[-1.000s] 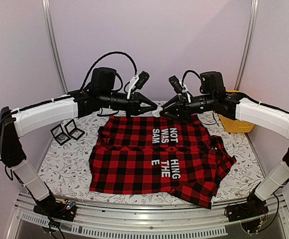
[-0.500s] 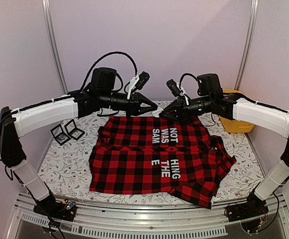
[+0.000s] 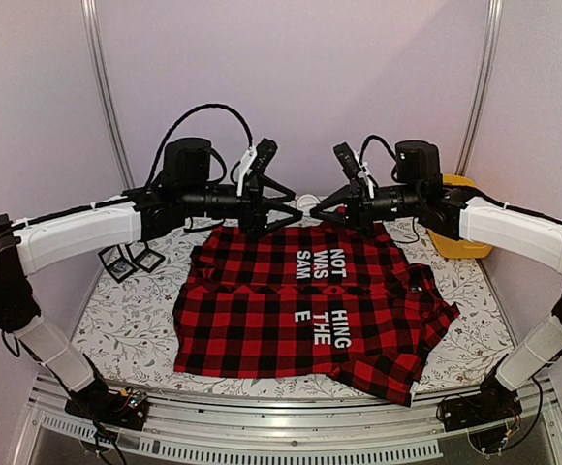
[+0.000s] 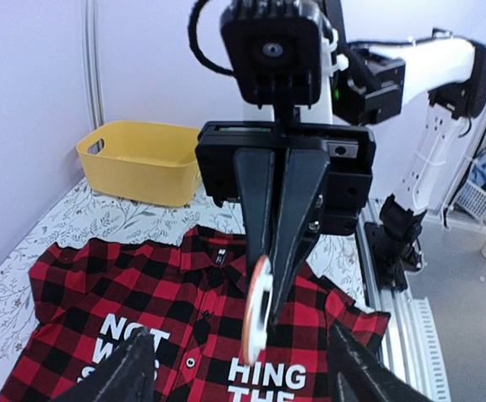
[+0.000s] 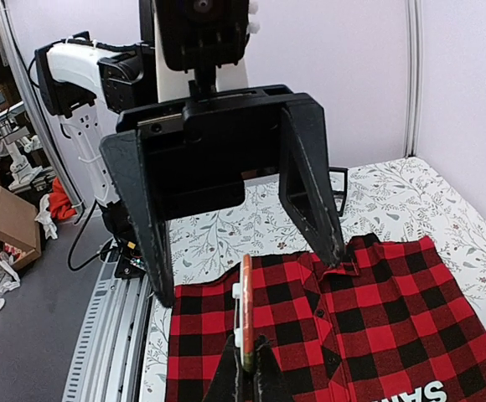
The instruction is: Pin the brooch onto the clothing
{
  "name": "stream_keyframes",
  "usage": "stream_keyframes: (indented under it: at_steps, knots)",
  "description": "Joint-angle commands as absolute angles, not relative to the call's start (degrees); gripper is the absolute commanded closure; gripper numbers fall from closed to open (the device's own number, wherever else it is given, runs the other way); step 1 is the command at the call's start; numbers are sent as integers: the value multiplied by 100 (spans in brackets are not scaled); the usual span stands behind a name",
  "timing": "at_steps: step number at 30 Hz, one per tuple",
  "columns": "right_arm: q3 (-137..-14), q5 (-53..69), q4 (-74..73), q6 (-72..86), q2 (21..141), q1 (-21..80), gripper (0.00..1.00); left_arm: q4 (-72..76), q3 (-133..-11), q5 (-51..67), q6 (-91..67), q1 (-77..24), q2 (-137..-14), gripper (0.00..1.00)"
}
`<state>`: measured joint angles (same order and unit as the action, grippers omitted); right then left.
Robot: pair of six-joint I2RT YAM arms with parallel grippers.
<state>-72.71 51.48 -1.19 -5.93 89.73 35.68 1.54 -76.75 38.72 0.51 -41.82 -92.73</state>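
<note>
Top external view: one counter (image 3: pixel 116 310) under a pale cloth printed with leafy sprigs, closed in by lilac walls and two metal posts (image 3: pixel 102 87). One red-and-black checked flannel shirt (image 3: pixel 252 320) with white block letters lies flat across the counter's middle, collar toward 3 o'clock. Two white-and-black arms, the left arm (image 3: pixel 78 228) from 9 o'clock and the right arm (image 3: pixel 514 228) from 3 o'clock, meet above the shirt's far edge. One yellow plastic tub (image 3: pixel 455 242) sits at 2 o'clock, near the shirt. Two small black square frames (image 3: pixel 131 257) lie side by side at 10 o'clock, apart from the shirt.

The left gripper (image 3: pixel 289 209) is released, its fingers spread wide and holding nothing. The right gripper (image 3: pixel 316 209) is clenched on one round white brooch with an orange rim (image 4: pixel 258 306), held edge-on in the air above the shirt, facing the left gripper's spread fingers.
</note>
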Motion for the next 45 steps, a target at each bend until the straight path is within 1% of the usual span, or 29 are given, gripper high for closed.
stream_keyframes:
  at_steps: [1,4,9,10,12,17,23,25,26,31,33,36,38,40,42,43,44,45]
  knots:
    - [-6561,5017,2155,563,8286,3627,100,2416,-6729,4023,-366,-4120,-8522,27]
    - [-6102,4769,3339,906,7965,3806,100,3973,-6073,4257,-901,-4151,-8435,28]
    - [-6029,4495,3761,842,7935,4001,100,5122,-6033,4444,-1795,-4215,-8805,48]
    - [-6048,4480,3777,851,7950,4018,100,5231,-6076,4478,-1860,-4241,-8880,51]
    - [-6094,4474,3764,852,7987,4038,100,5258,-6199,4480,-1902,-4306,-8985,54]
    - [-6079,4368,3734,790,7985,4095,100,5358,-6322,4433,-1801,-4436,-9081,59]
    - [-6056,4336,3657,719,8002,4130,100,5070,-6522,4299,-1617,-4574,-9188,60]
    - [-6051,4324,3620,683,8007,4139,100,5021,-6615,4282,-1636,-4586,-9242,62]
    - [-6062,4329,3607,670,8002,4140,100,4969,-6656,4246,-1635,-4594,-9255,65]
    - [-6057,4298,3516,611,7991,4148,100,4828,-6737,4207,-1586,-4597,-9305,88]
    - [-6064,4266,3474,586,7976,4143,100,4788,-6741,4215,-1552,-4605,-9305,94]
    - [-6064,4242,3399,542,7980,4157,100,4740,-6767,4229,-1523,-4614,-9308,96]
    - [-6055,4193,3325,500,7974,4157,100,4739,-6791,4260,-1522,-4624,-9315,89]
    - [-6056,4158,3282,467,7967,4157,100,4719,-6816,4267,-1523,-4631,-9325,88]
    - [-6063,4173,3255,437,7971,4152,100,4718,-6834,4242,-1504,-4645,-9322,91]
    - [-6069,4168,3240,432,7964,4157,100,4715,-6831,4225,-1481,-4649,-9319,94]
    - [-6073,4160,3222,418,7963,4156,100,4719,-6829,4220,-1484,-4649,-9324,99]
    - [-6073,4151,3205,408,7956,4155,100,4717,-6825,4214,-1477,-4649,-9320,100]
